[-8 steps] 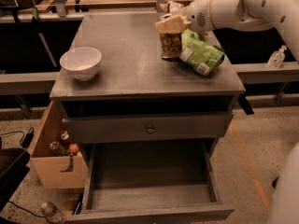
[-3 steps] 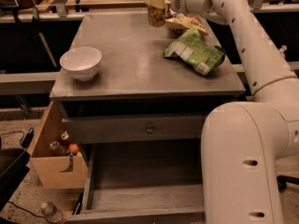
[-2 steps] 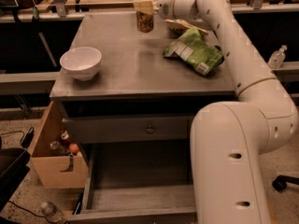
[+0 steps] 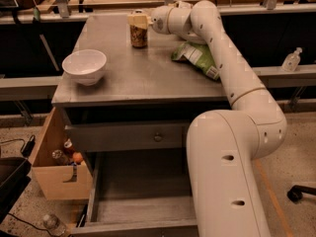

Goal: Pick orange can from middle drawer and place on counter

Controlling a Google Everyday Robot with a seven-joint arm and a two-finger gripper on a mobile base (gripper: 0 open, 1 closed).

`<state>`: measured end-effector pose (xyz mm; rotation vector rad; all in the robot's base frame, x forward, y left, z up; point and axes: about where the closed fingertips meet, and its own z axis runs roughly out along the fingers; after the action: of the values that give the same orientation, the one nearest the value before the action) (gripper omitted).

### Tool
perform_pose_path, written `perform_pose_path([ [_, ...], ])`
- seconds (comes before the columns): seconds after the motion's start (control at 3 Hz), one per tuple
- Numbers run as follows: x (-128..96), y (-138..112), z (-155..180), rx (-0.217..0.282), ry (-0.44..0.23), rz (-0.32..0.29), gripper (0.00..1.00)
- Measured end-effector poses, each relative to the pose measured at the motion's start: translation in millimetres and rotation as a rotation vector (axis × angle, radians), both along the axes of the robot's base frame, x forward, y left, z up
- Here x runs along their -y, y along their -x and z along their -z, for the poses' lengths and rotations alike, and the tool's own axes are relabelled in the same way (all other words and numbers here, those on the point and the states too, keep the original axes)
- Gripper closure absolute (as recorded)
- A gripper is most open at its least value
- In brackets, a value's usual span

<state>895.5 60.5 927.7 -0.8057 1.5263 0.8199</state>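
The orange can (image 4: 138,35) stands upright at the far middle of the grey counter (image 4: 148,80); I cannot tell whether its base touches the surface. My gripper (image 4: 138,20) reaches in from the right and is shut on the can's top, hiding the lid. The white arm (image 4: 232,73) bends down the right side of the view. The middle drawer (image 4: 143,201) is pulled open below, and its grey floor is bare where it shows. Its right part is hidden behind the arm.
A white bowl (image 4: 84,65) sits on the counter's left side. A green snack bag (image 4: 197,58) lies at the right rear. A closed drawer with a round knob (image 4: 157,137) is under the counter. A wooden box (image 4: 57,174) with bottles stands on the floor at left.
My gripper has carried the can leftward along the back of the counter, away from the green bag, and a little lower. The bowl and drawers have not moved.
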Motion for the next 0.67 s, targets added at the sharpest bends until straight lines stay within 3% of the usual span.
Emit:
perform_pose_path([
  [0.33, -4.5, -0.2, 2.7, -0.004, 0.000, -0.006, 0.83],
  [0.67, -8.3, 0.0, 4.1, -0.006, -0.001, -0.010, 0.59],
])
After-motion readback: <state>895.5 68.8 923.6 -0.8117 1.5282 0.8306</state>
